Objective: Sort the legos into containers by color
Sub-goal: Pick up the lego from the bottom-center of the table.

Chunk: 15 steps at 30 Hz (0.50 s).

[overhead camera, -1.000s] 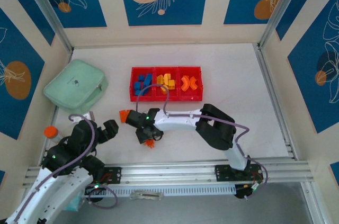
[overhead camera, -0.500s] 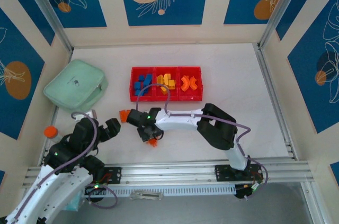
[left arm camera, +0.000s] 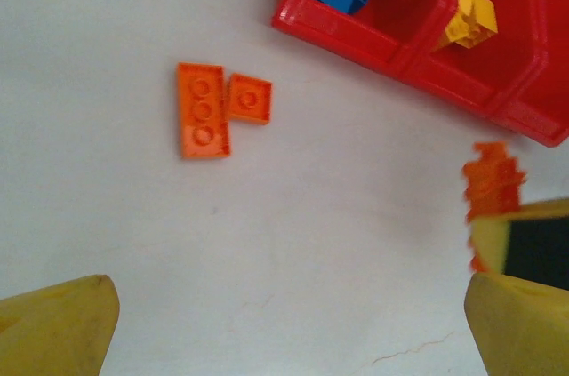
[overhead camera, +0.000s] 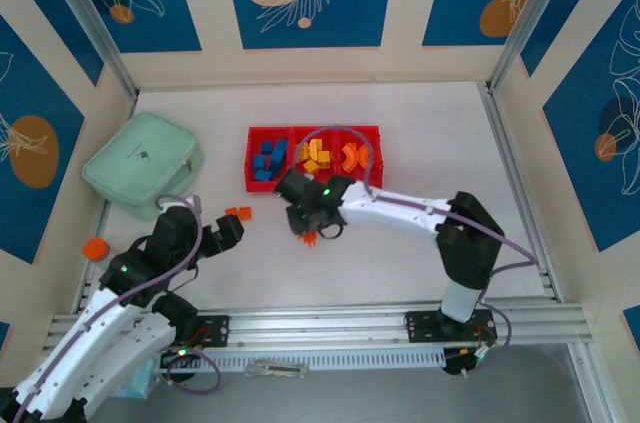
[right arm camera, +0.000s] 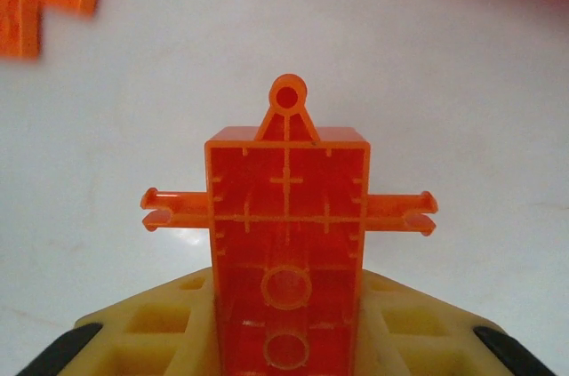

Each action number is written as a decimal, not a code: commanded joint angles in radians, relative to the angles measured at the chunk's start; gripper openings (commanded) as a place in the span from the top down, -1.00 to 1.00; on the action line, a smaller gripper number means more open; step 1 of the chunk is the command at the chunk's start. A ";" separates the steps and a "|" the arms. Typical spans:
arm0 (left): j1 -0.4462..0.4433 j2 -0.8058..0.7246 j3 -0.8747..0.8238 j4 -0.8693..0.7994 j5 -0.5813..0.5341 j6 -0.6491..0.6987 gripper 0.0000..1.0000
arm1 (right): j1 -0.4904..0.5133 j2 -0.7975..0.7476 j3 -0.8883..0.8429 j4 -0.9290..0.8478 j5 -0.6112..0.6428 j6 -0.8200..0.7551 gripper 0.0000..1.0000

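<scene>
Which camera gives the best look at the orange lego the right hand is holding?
The right wrist view: the orange lego sits large, clamped in the right hand, its hollow underside and side pegs clear. The top external view shows a small orange speck under the hand; the left wrist view shows it blurred.

On the white table (overhead camera: pixel 420 143): two flat orange legos (overhead camera: pixel 238 211) just ahead of the left gripper (overhead camera: pixel 226 233), red tray (overhead camera: pixel 250 158) beyond, mint-green case (overhead camera: pixel 140 165) leftward.

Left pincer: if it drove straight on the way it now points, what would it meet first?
Probably the two flat orange lego plates lying together on the white table, slightly off the open left pincer's centre line; the red plastic tray lies beyond. Depth is uncertain.
</scene>
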 commanded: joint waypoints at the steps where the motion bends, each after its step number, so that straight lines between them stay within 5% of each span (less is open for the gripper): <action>1: 0.010 0.070 0.022 0.139 0.083 0.047 -0.99 | -0.125 -0.054 -0.004 -0.028 0.038 -0.064 0.40; 8: 0.011 0.245 0.063 0.300 0.127 0.092 -0.99 | -0.377 0.034 0.112 0.018 0.066 -0.176 0.40; 13: 0.012 0.340 0.096 0.363 0.144 0.108 -0.99 | -0.478 0.183 0.259 0.035 0.071 -0.239 0.38; 15: 0.013 0.361 0.102 0.377 0.144 0.112 -0.99 | -0.502 0.246 0.334 0.012 0.070 -0.250 0.23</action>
